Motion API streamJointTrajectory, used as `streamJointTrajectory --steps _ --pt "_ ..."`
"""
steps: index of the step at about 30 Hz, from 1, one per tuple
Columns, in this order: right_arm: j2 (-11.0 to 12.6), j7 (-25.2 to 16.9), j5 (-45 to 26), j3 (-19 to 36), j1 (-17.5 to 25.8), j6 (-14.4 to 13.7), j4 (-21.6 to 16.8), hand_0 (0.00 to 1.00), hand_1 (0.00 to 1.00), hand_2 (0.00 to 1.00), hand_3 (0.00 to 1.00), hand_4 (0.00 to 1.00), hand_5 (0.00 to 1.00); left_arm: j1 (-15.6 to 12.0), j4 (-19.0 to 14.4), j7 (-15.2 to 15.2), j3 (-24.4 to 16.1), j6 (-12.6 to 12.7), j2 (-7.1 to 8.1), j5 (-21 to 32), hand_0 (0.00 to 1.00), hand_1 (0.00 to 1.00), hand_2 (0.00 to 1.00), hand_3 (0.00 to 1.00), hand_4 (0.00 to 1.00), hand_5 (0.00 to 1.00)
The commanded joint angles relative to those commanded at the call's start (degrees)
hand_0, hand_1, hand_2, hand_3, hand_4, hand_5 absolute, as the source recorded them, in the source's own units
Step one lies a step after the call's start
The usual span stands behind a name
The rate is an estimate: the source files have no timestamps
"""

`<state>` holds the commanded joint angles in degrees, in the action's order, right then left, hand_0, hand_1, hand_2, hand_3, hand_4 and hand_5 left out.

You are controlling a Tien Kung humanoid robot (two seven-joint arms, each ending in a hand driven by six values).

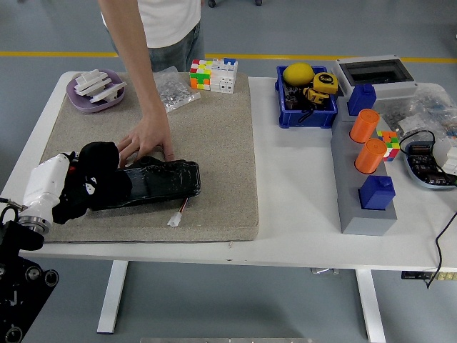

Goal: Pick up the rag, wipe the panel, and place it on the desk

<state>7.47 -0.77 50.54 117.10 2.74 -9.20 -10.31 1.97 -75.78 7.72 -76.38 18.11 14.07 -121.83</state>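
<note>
A long black panel lies on the grey felt mat, toward its front left. At the panel's left end my left hand, on a white forearm, is curled around a bunched black rag and presses it down there. The rag and my dark fingers blend together, so their edges are hard to tell apart. From the far side a person's hand rests with spread fingers on the panel's far edge. My right arm is out of view.
A purple dish with white parts, a bag of small parts and colour cubes sit along the mat's back. To the right stand a blue bin and a grey block with orange cylinders.
</note>
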Motion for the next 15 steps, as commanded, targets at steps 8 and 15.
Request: streamJointTrajectory --steps 8,15 --pt "0.1 -0.1 0.5 0.7 -0.1 0.0 0.0 0.688 0.606 0.582 0.566 0.974 0.417 -0.7 -0.6 0.0 -0.7 0.0 0.6 -0.1 0.299 0.31 0.527 0.511 0.238 0.002" --pt "0.1 -0.2 0.6 0.7 -0.1 -0.1 0.0 0.688 0.606 0.582 0.566 0.974 0.417 -0.2 -1.4 -0.1 1.0 0.3 0.15 0.1 0.299 0.312 0.527 0.512 0.248 0.002"
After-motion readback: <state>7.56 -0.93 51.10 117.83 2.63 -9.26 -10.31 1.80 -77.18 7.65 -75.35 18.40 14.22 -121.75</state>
